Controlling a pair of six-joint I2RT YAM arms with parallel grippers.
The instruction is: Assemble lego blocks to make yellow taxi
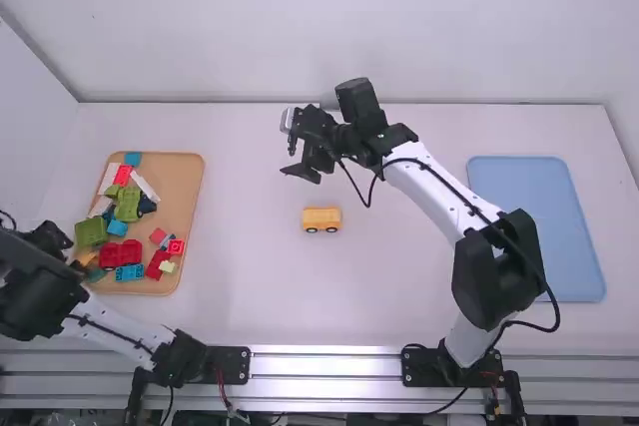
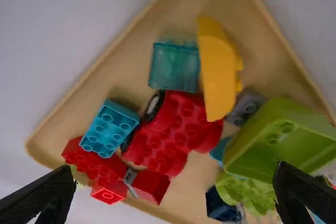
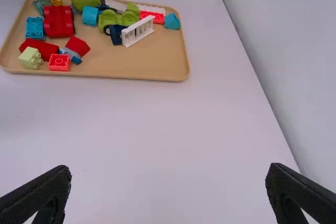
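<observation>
- You have a yellow block vehicle (image 1: 320,218) with dark wheels standing on the white counter (image 1: 260,291), near the middle, between the tan tray (image 1: 178,187) and the blue tray (image 1: 535,226).
- Your right gripper (image 1: 289,160) is above the counter, on the far side of the yellow block vehicle from the arm bases. Its fingers (image 3: 42,198) are wide apart, with nothing between them.
- Your left gripper (image 1: 74,254) is over the near-left part of the tan tray. Its fingers (image 2: 299,195) are apart too, holding nothing.
- Under the left gripper you can see a curved yellow block (image 2: 216,72) beside a translucent teal block (image 2: 174,67), both inside the tan tray.
- Next to them you get a red wheeled block vehicle (image 2: 173,129), with a light-blue studded brick (image 2: 109,128) close by and a lime-green box-shaped block (image 2: 281,140) on the other side.
- Your right wrist view gives you more of the tan tray: a white fence piece (image 3: 137,31) leaning by a dark-blue block (image 3: 115,35), a pale green brick (image 3: 30,59) beside a red brick (image 3: 59,62), and a blue sloped block (image 3: 172,22) near one end.
</observation>
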